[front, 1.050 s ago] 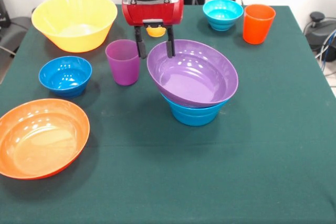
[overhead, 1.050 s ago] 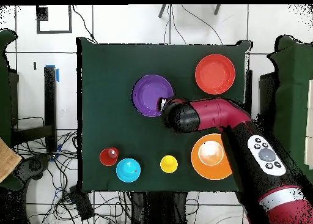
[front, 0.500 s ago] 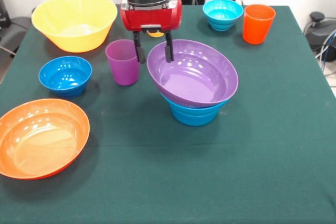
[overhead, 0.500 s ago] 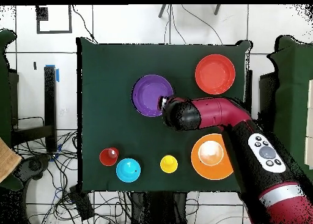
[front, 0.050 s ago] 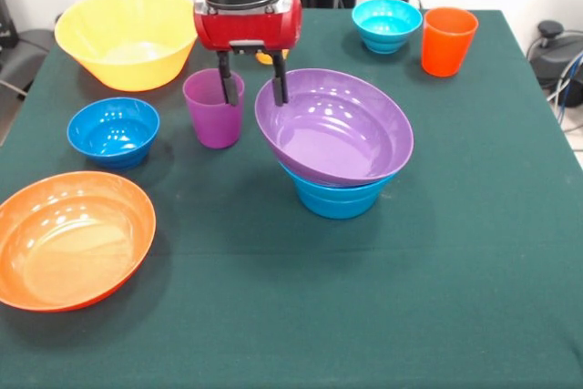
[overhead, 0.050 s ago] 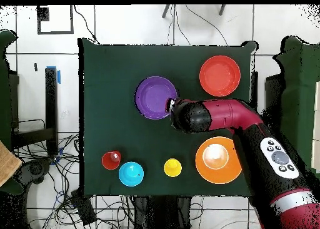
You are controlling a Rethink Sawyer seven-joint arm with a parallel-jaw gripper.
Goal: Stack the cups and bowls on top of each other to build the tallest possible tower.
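Note:
My gripper (front, 0.050 s ago: 250, 96) hangs open between the purple cup (front, 0.050 s ago: 213, 116) and the wide purple bowl (front, 0.050 s ago: 333, 128). One finger (front, 0.050 s ago: 224, 87) shows over the cup's mouth, the other over the bowl's left rim. Nothing is between them. The purple bowl sits tilted on a mid-blue bowl (front, 0.050 s ago: 336, 199), a two-piece tower. Behind the gripper only a bit of the yellow cup (front, 0.050 s ago: 265, 58) shows. The overhead view has the purple bowl (overhead, 0.050 s ago: 155, 97) beside my arm (overhead, 0.050 s ago: 215, 115), which covers the gripper and the purple cup.
Around the table stand a large yellow bowl (front, 0.050 s ago: 127, 38), a mid-blue bowl (front, 0.050 s ago: 113, 131), a wide orange bowl (front, 0.050 s ago: 71, 239), a cyan bowl (front, 0.050 s ago: 386, 25) and an orange cup (front, 0.050 s ago: 448, 41). The yellow cup (overhead, 0.050 s ago: 172, 167) stands near the robot's side.
The gripper has shifted left in the front view, with one finger still over the purple bowl's rim and the other now over the purple cup. It stays open. Nothing on the table moved.

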